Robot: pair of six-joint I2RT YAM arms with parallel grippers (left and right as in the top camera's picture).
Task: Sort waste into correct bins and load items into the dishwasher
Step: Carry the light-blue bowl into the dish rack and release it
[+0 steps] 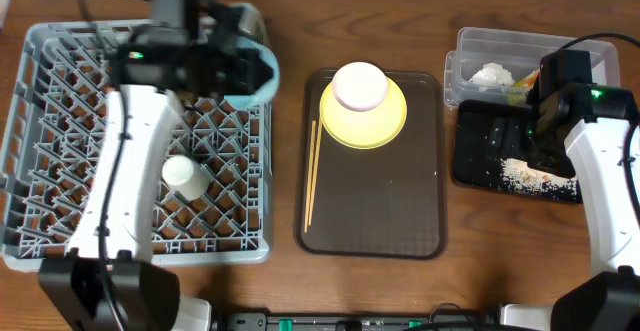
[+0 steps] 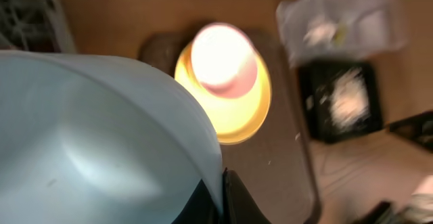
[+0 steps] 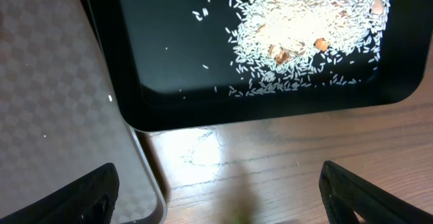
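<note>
The left wrist view is blurred, and the light blue bowl (image 2: 95,143) fills its lower left part, cut off at the left and bottom edges; from overhead the arm hides part of the bowl. The left end effector (image 2: 220,197) pinches the bowl's rim, with only one dark finger (image 2: 237,200) showing clearly, over the far right corner of the grey dish rack (image 1: 40,231), and a small white cup (image 1: 183,174) sits among the pegs near the middle of the rack. The right end effector (image 3: 223,204) is spread wide and empty above the black tray (image 3: 169,109). The tray's whitish rice scraps (image 3: 304,28) lie heaped — a few orange bits mixed in.
</note>
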